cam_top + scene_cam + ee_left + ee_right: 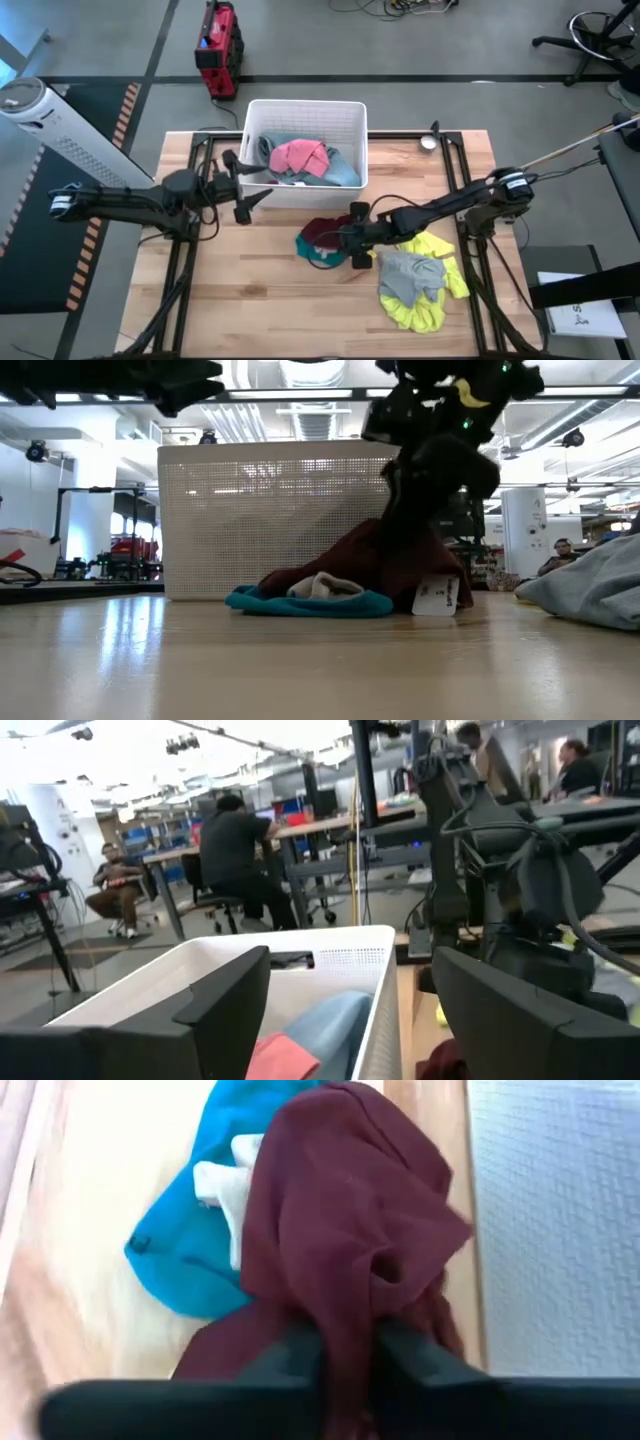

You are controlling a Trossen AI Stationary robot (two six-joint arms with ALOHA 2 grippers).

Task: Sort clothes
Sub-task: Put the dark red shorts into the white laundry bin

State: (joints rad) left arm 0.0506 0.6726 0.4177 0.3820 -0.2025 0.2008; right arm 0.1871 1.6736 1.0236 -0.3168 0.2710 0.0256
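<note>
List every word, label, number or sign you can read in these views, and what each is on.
No text here is legible.
White tag on the maroon garment: print too blurred to read.
Paper sheet beside the table: marks too small to read.

White basket (345, 115) on wooden counter (250, 300), far edge. Red machine (218, 50) on floor beyond. White tower fan (50, 125) at left.
</note>
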